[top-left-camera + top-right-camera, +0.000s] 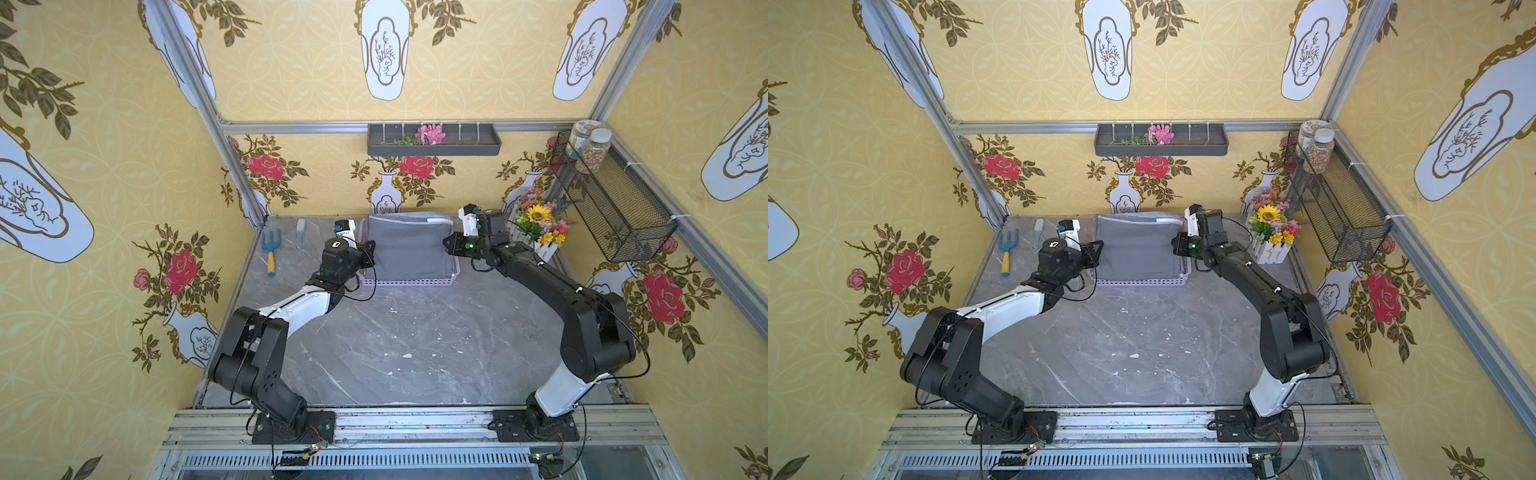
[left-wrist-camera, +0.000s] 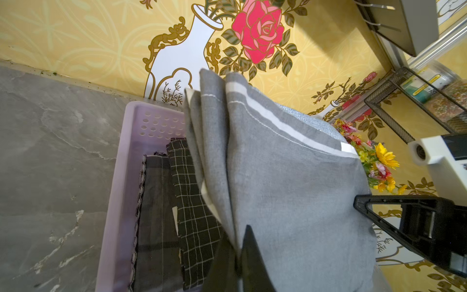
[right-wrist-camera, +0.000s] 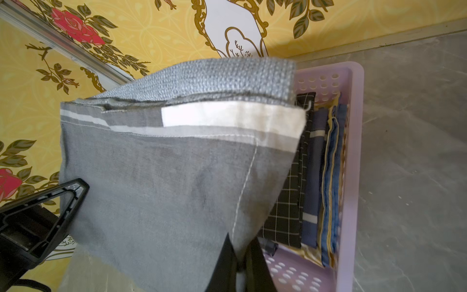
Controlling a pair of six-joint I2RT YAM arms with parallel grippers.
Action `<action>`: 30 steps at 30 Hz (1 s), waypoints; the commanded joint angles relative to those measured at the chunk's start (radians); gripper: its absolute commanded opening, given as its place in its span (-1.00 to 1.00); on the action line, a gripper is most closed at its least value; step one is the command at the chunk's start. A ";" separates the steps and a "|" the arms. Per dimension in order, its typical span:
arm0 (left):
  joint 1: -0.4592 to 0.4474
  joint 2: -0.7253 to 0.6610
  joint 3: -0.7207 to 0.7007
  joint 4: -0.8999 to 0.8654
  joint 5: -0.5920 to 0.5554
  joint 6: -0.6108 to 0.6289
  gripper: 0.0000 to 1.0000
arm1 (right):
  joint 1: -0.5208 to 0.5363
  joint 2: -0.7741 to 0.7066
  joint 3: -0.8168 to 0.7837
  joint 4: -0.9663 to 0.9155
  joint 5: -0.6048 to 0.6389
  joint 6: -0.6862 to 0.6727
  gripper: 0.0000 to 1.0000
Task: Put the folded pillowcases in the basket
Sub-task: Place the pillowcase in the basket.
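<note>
The left jaws and right jaws are each clamping tight on opposite edges of the grey pillowcase (image 1: 409, 249), holding it stretched just over the lilac basket (image 1: 407, 283) and its folded cloths (image 2: 192, 192). Both should be lowering together, levelly, before letting go.

One pillowcase (image 1: 409, 245), one basket (image 1: 405, 282), two jars (image 1: 594, 151)

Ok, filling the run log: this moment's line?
left gripper, right gripper: shut on grey pillowcase | grey pillowcase: held over lilac basket
</note>
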 commanded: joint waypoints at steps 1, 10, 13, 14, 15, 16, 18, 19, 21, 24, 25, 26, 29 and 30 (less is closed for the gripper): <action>0.022 0.050 0.034 0.048 -0.002 0.018 -1.00 | -0.014 0.068 0.064 0.057 0.004 -0.001 -0.88; 0.070 0.204 0.152 0.047 0.065 0.004 -1.00 | -0.023 0.241 0.222 0.053 -0.027 0.013 -0.88; 0.073 0.236 0.173 0.045 0.078 -0.002 -1.00 | -0.025 0.268 0.246 0.047 -0.030 0.015 -0.88; 0.073 0.245 0.177 0.045 0.083 -0.004 -1.00 | -0.026 0.276 0.251 0.046 -0.031 0.016 -0.88; 0.074 0.253 0.181 0.046 0.085 -0.005 -1.00 | -0.029 0.282 0.255 0.044 -0.031 0.016 -0.88; 0.074 0.258 0.185 0.045 0.087 -0.007 -1.00 | -0.030 0.286 0.257 0.041 -0.031 0.017 -0.88; 0.074 0.268 0.191 0.043 0.092 -0.009 -1.00 | -0.032 0.291 0.258 0.038 -0.033 0.018 -0.88; 0.074 0.271 0.190 0.041 0.093 -0.008 -1.00 | -0.033 0.291 0.256 0.037 -0.033 0.018 -0.88; 0.074 0.277 0.195 0.039 0.098 -0.008 -1.00 | -0.035 0.293 0.252 0.039 -0.033 0.021 -0.88; 0.074 0.283 0.199 0.037 0.103 -0.010 -1.00 | -0.035 0.294 0.250 0.040 -0.036 0.022 -0.86; 0.074 0.287 0.203 0.031 0.106 -0.011 -0.99 | -0.035 0.294 0.250 0.041 -0.036 0.023 -0.85; 0.074 0.288 0.207 0.026 0.108 -0.011 -0.93 | -0.037 0.294 0.252 0.039 -0.037 0.023 -0.83; 0.074 0.291 0.220 0.018 0.116 -0.017 -0.42 | -0.039 0.293 0.254 0.037 -0.043 0.025 -0.59; 0.075 0.292 0.223 0.014 0.121 -0.018 -0.06 | -0.041 0.292 0.255 0.033 -0.044 0.028 -0.26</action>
